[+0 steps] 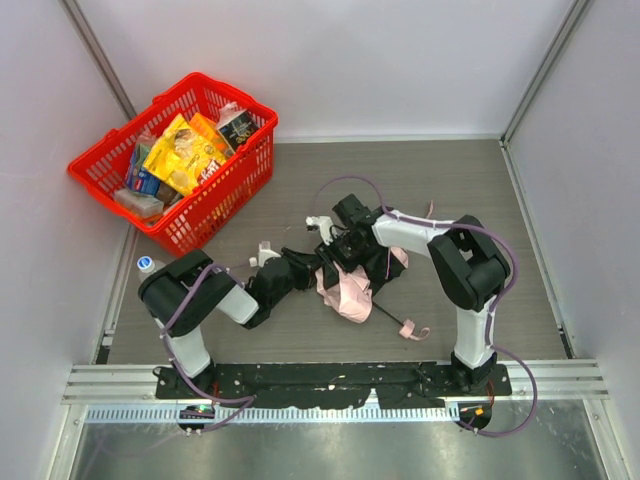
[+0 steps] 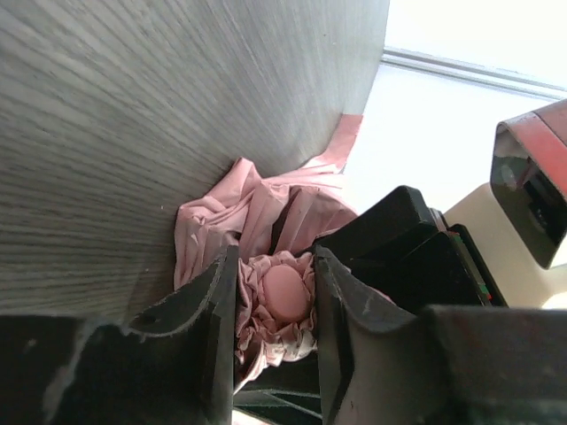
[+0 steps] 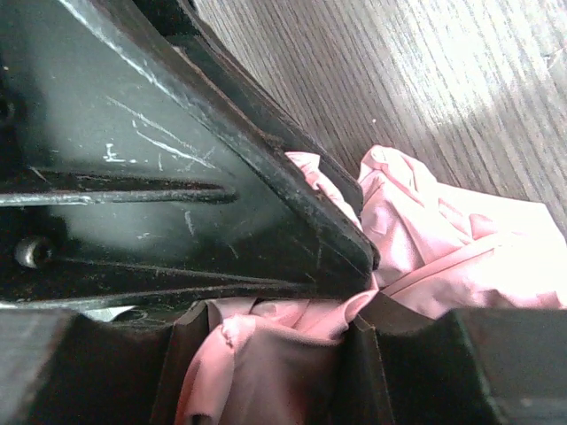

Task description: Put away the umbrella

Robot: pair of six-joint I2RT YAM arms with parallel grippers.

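The umbrella [image 1: 345,292] is showing thin pale pink cloth, crumpled and faintly shiny, gathering into ruffles around a smooth pink cap [image 2: 285,295]. The table [image 1: 430,190] is presenting a matt grey wood-grain surface. The left gripper [image 2: 275,274] is showing black plastic fingers [image 2: 205,314] that are looking scuffed and dull. The red basket [image 1: 215,210] is gleaming as glossy plastic lattice, holding shiny packets [image 1: 185,150].
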